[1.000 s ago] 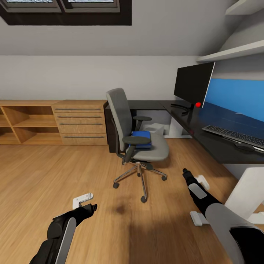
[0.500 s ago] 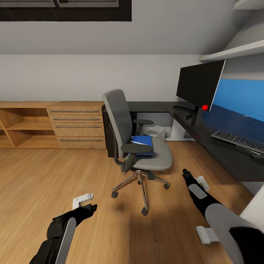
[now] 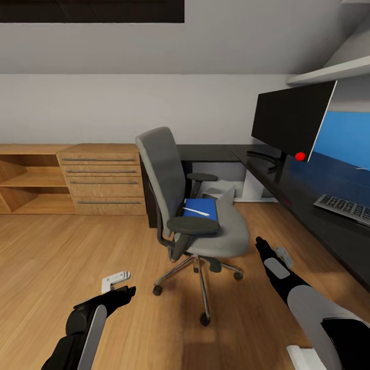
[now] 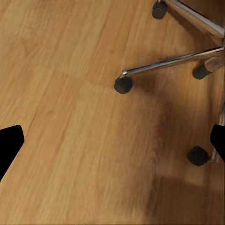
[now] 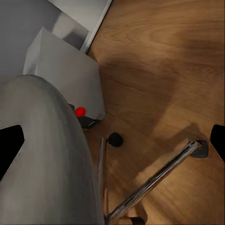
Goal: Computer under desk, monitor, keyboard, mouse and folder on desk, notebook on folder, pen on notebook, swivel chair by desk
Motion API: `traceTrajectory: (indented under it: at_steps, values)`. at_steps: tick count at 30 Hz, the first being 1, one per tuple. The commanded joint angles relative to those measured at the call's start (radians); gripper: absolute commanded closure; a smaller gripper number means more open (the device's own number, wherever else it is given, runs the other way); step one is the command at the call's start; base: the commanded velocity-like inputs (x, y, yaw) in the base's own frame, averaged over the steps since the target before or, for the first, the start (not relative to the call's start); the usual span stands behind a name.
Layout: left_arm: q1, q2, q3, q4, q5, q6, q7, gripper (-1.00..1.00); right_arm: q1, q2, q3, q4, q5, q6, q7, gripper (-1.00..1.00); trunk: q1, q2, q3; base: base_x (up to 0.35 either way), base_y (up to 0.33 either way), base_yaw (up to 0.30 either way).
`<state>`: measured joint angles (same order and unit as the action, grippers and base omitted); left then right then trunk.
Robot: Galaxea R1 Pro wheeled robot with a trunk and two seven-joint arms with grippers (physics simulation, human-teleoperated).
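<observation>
Both hands hang empty; pen (image 3: 197, 211) lies crosswise on folder (image 3: 201, 209).

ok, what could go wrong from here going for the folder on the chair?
1. The pen lies loose on the blue folder; tilting the folder during the lift could roll it off onto the floor.
2. The swivel chair stands on casters, so a push from either tool may roll or spin it away.
3. The near armrest partly covers the folder, so a reach by the right tool could snag on it.
</observation>
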<state>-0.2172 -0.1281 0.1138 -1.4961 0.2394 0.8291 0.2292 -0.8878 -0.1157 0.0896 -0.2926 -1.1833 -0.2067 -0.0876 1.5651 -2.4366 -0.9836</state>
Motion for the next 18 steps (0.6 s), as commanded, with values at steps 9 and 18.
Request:
traceTrajectory:
  at_steps: [9, 18]
  values:
    - [-0.001, -0.001, 0.001, -0.001, 0.011, 0.004, 0.007, -1.00, 0.000, -0.001, 0.009, -0.002, -0.006, -0.004, -0.006, -1.00, 0.000, 0.000, -0.001, 0.327, 0.000, 0.000]
    - [-0.001, -0.001, 0.001, -0.001, 0.011, 0.004, 0.007, -1.00, 0.000, -0.001, 0.009, -0.001, -0.006, -0.005, -0.006, -1.00, 0.000, 0.000, -0.001, 0.327, 0.000, 0.000]
